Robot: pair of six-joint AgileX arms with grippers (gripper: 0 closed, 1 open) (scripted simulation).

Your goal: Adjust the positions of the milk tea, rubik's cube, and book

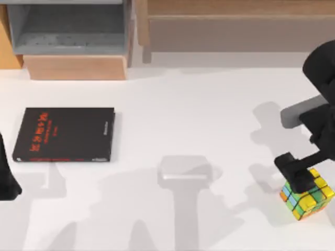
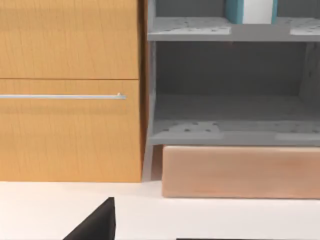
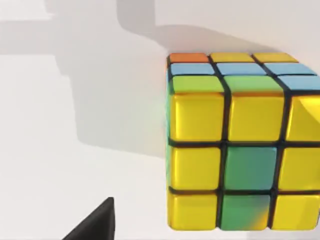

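Book (image 1: 64, 135) lies flat on the white table (image 1: 209, 104) at the left side, black cover up with red lettering, its long edges running across the table. Left arm (image 1: 6, 175) sits at the far left edge, just below and beside the book's lower left corner; whether its gripper is open or closed cannot be told. Behind the book, at the table's back left, stands a grey shelf unit (image 1: 70, 29) on a pale wooden base, next to an orange-wood cabinet (image 2: 70, 90) with a thin metal handle. Rubik's cube (image 1: 308, 196) rests on the table near the right front corner, well apart from the book, yellow and green stickers facing the right wrist view. Right gripper (image 1: 297, 175) hangs directly over the cube's upper left part; finger spread and any contact cannot be told.
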